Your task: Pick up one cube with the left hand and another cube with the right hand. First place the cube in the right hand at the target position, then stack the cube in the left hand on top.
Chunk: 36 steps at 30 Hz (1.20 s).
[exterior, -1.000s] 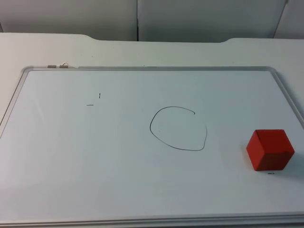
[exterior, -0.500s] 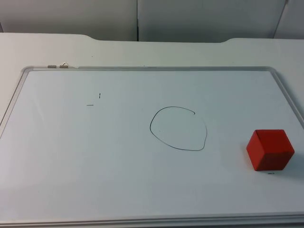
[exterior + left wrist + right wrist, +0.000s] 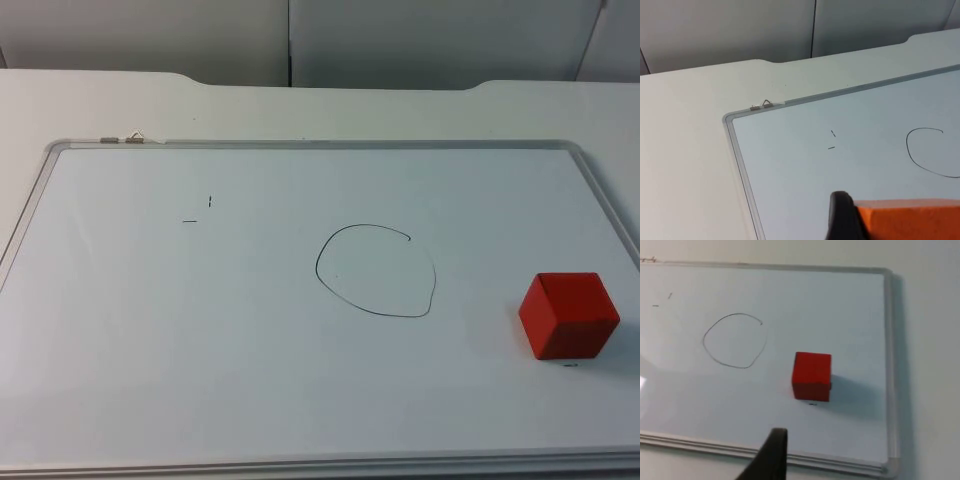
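A red cube point(image 3: 568, 315) sits on the whiteboard near its right edge, to the right of a hand-drawn black circle point(image 3: 376, 271). From the right wrist view, the red cube point(image 3: 812, 375) lies ahead of my right gripper point(image 3: 771, 456), which is above the board's near rim and apart from the cube. The circle point(image 3: 735, 340) is left of the cube there. My left gripper point(image 3: 900, 229) is shut on an orange cube point(image 3: 912, 216), held up out of the top view, with one black fingertip point(image 3: 842, 217) against its side. The circle point(image 3: 935, 152) lies beyond it.
The whiteboard point(image 3: 300, 400) has a raised metal rim point(image 3: 330, 144) and covers most of the table. Small clips point(image 3: 122, 138) sit at its far left corner, and short pen marks point(image 3: 198, 211) lie on its left half. The grey partition wall stands behind the table.
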Motion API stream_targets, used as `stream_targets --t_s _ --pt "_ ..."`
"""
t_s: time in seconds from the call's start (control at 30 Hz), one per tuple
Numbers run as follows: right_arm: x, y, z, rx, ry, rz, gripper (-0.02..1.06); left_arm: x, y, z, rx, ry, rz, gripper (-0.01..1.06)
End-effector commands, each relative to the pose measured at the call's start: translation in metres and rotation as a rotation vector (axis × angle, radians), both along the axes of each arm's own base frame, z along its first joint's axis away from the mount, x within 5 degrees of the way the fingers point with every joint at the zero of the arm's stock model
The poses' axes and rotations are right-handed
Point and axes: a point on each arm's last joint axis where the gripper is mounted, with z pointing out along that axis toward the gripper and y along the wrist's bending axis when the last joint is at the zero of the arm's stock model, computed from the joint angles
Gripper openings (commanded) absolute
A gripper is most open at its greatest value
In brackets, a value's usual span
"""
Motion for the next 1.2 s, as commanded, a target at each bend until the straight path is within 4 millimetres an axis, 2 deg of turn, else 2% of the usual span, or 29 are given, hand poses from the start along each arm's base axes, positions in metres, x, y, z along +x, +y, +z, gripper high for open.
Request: stream_targets --t_s 0.0,0.03,0.1,0.13,0.23,0.27,0.33,0.43,0.47,0.6,0.67,0.73,0.77,0.9,0.93,1.03,1.17 --pt "0.016 0.005 0.005 0.021 0.016 0.035 1.00 0.000 0.000 0.000 -0.002 -0.015 -0.001 0.22" --pt "0.020 0.006 0.006 0.026 0.029 0.040 1.00 0.000 0.000 0.000 -0.002 -0.015 -0.001 0.22" --pt "0.045 0.008 0.008 0.045 0.083 0.040 1.00 0.000 0.000 0.000 -0.002 -0.015 -0.001 0.22" --pt "0.045 0.008 0.008 0.045 0.083 0.040 1.00 0.000 0.000 0.000 -0.002 -0.015 -0.001 0.22" --pt "0.075 0.009 0.009 0.028 0.173 0.043 1.00 0.000 0.000 0.000 -0.002 -0.015 -0.001 0.22" --pt "0.075 0.009 0.009 0.028 0.173 0.043 1.00 0.000 0.000 0.000 -0.002 -0.015 -0.001 0.22" --pt "0.098 0.012 0.009 0.039 0.242 0.045 1.00 0.000 0.000 0.000 -0.002 -0.015 -0.001 0.22" --pt "0.138 0.014 0.004 0.042 0.349 0.034 1.00 0.000 0.000 0.000 -0.002 -0.015 -0.001 0.22" --pt "0.138 0.014 0.004 0.042 0.349 0.034 1.00 0.000 0.000 0.000 -0.002 -0.015 -0.001 0.22" --pt "0.177 0.024 -0.016 0.062 0.473 0.025 1.00 -0.001 0.000 0.000 -0.001 -0.013 -0.001 0.22" --pt "0.183 0.029 -0.021 0.061 0.491 0.026 1.00 -0.001 0.000 0.000 -0.001 -0.013 -0.001 0.22" --pt "0.198 0.048 -0.040 0.043 0.528 0.031 1.00 -0.001 0.000 -0.001 0.000 -0.011 -0.001 0.22" --pt "0.198 0.048 -0.040 0.043 0.528 0.031 1.00 -0.001 0.000 -0.001 0.000 -0.011 -0.001 0.22" --pt "0.212 0.071 -0.069 -0.025 0.570 -0.032 1.00 -0.001 0.000 -0.001 -0.001 -0.007 -0.002 0.22" --pt "0.212 0.071 -0.069 -0.025 0.570 -0.032 1.00 -0.001 0.000 -0.001 -0.001 -0.007 -0.002 0.22" --pt "0.221 0.076 -0.085 -0.092 0.568 -0.099 1.00 -0.001 0.000 -0.001 -0.003 -0.006 -0.003 0.22" --pt "0.231 0.081 -0.102 -0.098 0.569 -0.102 1.00 -0.001 0.000 -0.001 -0.003 -0.006 -0.003 0.22"
